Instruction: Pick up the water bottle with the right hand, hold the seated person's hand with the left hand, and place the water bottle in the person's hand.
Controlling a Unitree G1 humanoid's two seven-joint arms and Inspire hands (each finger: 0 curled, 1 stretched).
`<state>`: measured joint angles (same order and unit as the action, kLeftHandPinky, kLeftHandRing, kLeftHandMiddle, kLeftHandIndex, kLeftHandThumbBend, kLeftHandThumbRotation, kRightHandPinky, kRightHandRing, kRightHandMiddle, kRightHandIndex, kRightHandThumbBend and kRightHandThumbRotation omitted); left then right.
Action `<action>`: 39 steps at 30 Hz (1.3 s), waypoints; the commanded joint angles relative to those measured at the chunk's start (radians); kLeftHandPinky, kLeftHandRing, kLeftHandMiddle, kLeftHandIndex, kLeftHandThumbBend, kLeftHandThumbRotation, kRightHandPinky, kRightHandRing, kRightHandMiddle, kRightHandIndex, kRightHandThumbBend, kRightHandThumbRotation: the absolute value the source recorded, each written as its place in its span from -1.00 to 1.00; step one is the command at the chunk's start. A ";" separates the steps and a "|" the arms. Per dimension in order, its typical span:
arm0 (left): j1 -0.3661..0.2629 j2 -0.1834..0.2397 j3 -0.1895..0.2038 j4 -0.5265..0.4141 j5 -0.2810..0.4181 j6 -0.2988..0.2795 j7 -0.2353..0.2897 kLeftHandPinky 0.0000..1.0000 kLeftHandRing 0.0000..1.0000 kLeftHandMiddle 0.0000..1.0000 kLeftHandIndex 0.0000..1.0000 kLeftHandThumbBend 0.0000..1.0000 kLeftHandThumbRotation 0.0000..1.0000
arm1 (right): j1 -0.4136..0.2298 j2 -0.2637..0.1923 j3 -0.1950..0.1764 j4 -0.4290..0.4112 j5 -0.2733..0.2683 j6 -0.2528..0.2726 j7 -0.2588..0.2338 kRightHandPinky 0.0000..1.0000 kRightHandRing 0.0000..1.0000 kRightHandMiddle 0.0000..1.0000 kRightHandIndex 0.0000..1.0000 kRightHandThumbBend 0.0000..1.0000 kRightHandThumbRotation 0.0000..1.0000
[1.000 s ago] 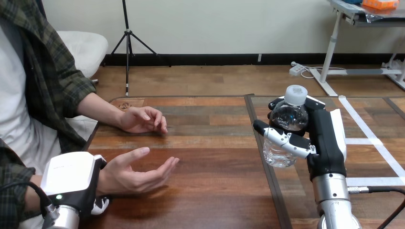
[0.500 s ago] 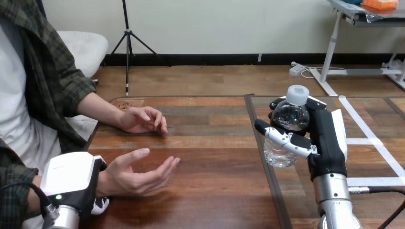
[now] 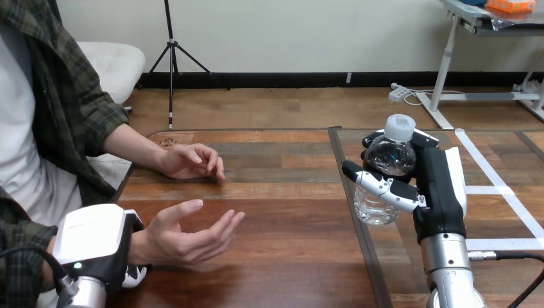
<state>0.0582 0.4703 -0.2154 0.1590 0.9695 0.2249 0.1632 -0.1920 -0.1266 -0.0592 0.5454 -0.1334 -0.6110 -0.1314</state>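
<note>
**Item:** clear plastic water bottle [image 3: 389, 160] with a white screw cap [image 3: 399, 124], standing upright.
**Location:** right of the table's middle, in the robot's right hand [image 3: 438, 186], which is curled round the bottle's middle in a firm grasp. From this angle it is hard to judge whether the bottle's base clears the table.

**Item:** robot's left hand [image 3: 93, 244], white shell uppermost, at the view's lower left.
**State:** still closing round the person's wrist [image 3: 141, 247], with one fingertip [image 3: 136, 274] showing beneath it.

**Item:** person's near hand [image 3: 186, 234], palm up with fingers relaxed and open. It is empty and well apart from the bottle.

**Item:** person's far hand [image 3: 189, 160], resting on the table with fingers loosely curled.

**Surface:** brown plank-patterned wooden table [image 3: 289, 256], with white tape lines [image 3: 491, 168] on its right part.
</note>
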 commanded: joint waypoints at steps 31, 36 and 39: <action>-0.045 -0.012 -0.014 0.102 -0.077 -0.069 0.141 -0.22 -0.14 -0.07 -0.05 0.61 -1.00 | -0.078 -0.020 -0.020 -0.062 0.017 -0.014 -0.003 -0.30 -0.18 -0.06 -0.04 0.40 -1.00; -0.047 -0.013 -0.016 0.106 -0.081 -0.075 0.143 -0.22 -0.15 -0.07 -0.06 0.62 -1.00 | -0.079 -0.021 -0.021 -0.060 0.017 -0.017 -0.001 -0.31 -0.18 -0.06 -0.04 0.39 -1.00; -0.048 -0.014 -0.016 0.109 -0.084 -0.082 0.149 -0.22 -0.15 -0.07 -0.07 0.63 -1.00 | -0.080 -0.021 -0.022 -0.061 0.017 -0.015 0.000 -0.31 -0.18 -0.06 -0.04 0.39 -1.00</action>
<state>0.0483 0.4611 -0.2215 0.2363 0.8999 0.1483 0.3017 -0.1920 -0.1266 -0.0704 0.5454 -0.1203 -0.6097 -0.1299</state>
